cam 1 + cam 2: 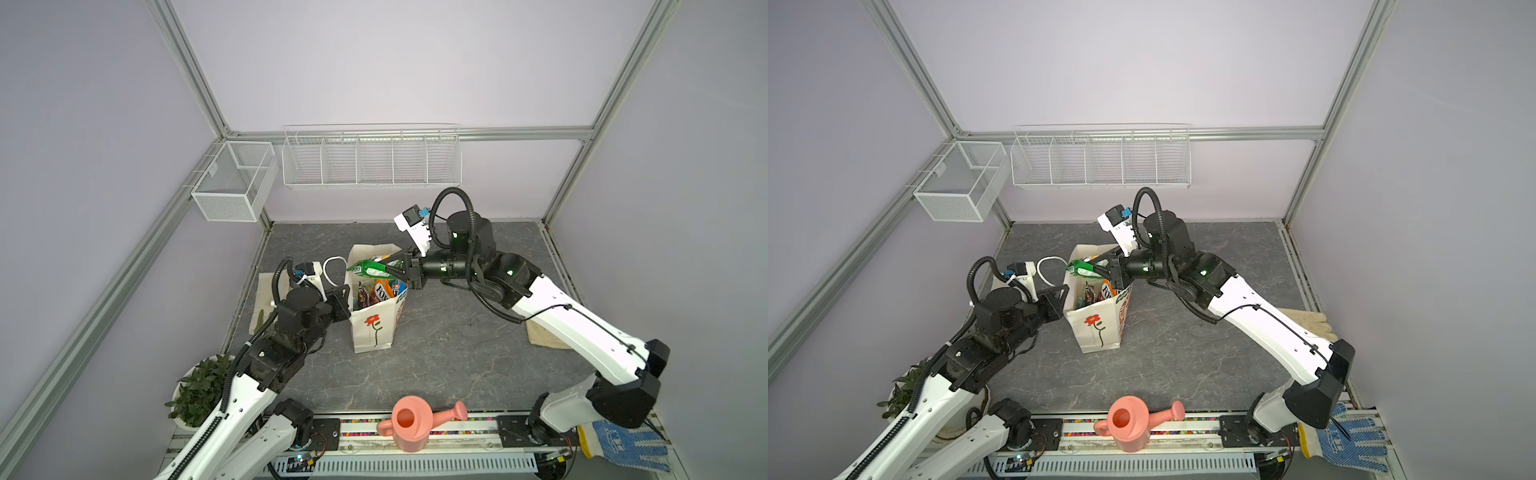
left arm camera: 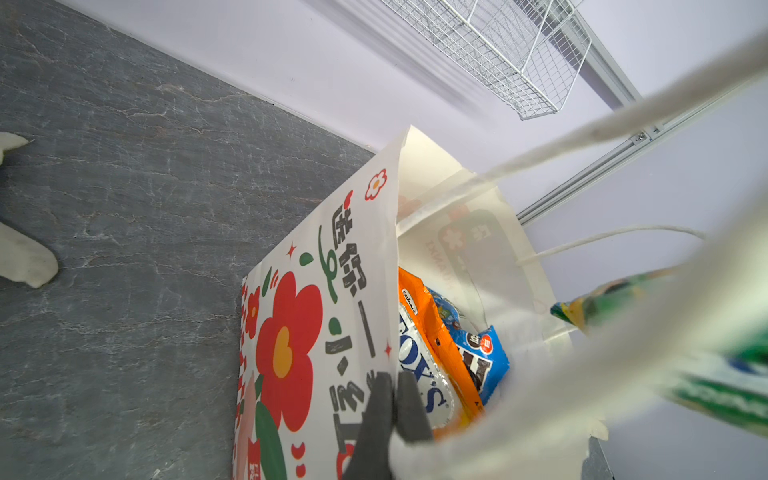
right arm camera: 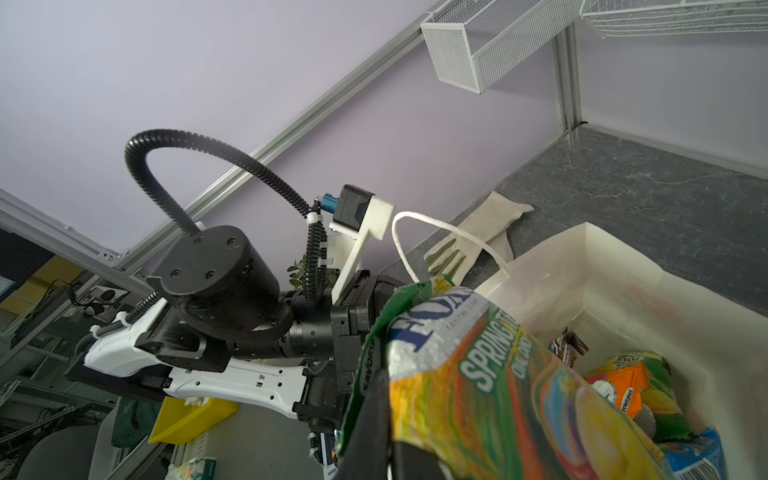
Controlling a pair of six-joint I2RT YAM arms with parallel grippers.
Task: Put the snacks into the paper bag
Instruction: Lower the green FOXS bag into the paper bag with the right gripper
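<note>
The paper bag (image 1: 374, 332) is standing just below the right gripper (image 1: 394, 268), with the left gripper (image 2: 395, 411) pinching its rim. The green-yellow packet (image 1: 368, 269), clamped in the right claw, is hanging over the bag's mouth. If let go while lying this flat, it is likely to be catching the rim or the cord handle (image 1: 332, 266) and sliding outside.

Lilac walls (image 1: 395, 62); grey stone-look floor (image 1: 436, 374); white wire rack (image 1: 372, 160) on back wall; aluminium frame (image 1: 519, 133).

Top views high, looking down, wrist views close, all sharing paper bag (image 1: 370, 336)
</note>
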